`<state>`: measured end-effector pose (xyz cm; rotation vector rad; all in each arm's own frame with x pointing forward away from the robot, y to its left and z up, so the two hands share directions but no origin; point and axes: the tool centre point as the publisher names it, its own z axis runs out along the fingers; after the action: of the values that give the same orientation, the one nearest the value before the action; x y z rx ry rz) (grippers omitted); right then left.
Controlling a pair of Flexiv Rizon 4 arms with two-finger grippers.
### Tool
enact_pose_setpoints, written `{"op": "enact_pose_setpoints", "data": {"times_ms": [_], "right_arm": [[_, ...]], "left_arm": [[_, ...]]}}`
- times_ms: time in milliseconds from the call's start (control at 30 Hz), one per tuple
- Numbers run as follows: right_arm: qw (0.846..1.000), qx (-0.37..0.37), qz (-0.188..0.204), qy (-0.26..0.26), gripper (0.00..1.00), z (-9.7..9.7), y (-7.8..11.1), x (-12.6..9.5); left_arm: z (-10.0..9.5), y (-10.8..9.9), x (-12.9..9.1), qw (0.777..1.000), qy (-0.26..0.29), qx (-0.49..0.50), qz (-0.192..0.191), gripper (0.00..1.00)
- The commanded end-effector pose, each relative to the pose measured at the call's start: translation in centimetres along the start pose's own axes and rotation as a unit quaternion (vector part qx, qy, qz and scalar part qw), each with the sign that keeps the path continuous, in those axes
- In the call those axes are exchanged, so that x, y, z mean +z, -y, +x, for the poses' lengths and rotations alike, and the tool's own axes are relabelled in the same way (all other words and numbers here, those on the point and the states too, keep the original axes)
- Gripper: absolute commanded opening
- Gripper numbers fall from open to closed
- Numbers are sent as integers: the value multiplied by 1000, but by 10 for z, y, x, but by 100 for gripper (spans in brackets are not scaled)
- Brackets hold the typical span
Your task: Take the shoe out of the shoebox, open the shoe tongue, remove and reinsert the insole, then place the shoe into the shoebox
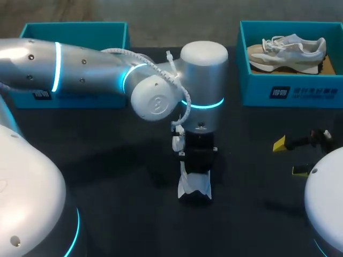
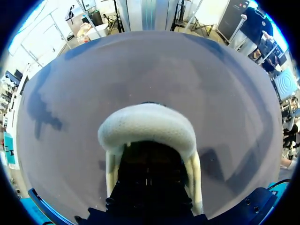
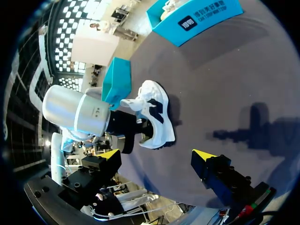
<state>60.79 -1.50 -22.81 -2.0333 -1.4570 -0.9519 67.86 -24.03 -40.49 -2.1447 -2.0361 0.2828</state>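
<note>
Your left arm (image 1: 80, 69) is glossy silver, with glowing cyan rings (image 1: 56, 67) at the joints, small dark screws (image 1: 82, 61) and a white ribbed cable (image 1: 158, 68) looping past the wrist. Your right claw (image 1: 289, 158) is black with yellow wedge tips (image 1: 278, 144).

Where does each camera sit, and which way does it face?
Head: above and behind, looking down at the table; left arm and right arm show.
Left wrist: on the left arm, facing the tabletop shoe; dark hardware shows.
Right wrist: on the right arm, facing across the table; open right claw shows.
Shared: all three see that shoe.
</note>
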Motion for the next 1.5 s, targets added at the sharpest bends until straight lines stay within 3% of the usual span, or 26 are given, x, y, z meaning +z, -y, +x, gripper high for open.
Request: {"op": "enact_pose_setpoints", "data": {"times_ms": [33, 267, 367, 667, 1000, 1500], "right_arm": [[1000, 1, -6, 2, 100, 1, 8, -6], [1000, 1, -6, 2, 100, 1, 8, -6], [1000, 1, -6, 2, 100, 1, 8, -6], [1000, 1, -6, 2, 100, 1, 8, -6], [1000, 1, -6, 2, 100, 1, 8, -6], [1000, 1, -6, 2, 100, 1, 8, -6]], "left_arm": [[11, 4, -21, 1000, 15, 5, -8, 0], [6, 5, -35, 999, 18, 24, -19, 0], [4, 5, -28, 999, -18, 45, -11, 0], [8, 3, 6, 998, -50, 45, 11, 0], [5, 0, 27, 999, -17, 24, 14, 0], [7, 7, -27, 999, 32, 27, -25, 0]]}}
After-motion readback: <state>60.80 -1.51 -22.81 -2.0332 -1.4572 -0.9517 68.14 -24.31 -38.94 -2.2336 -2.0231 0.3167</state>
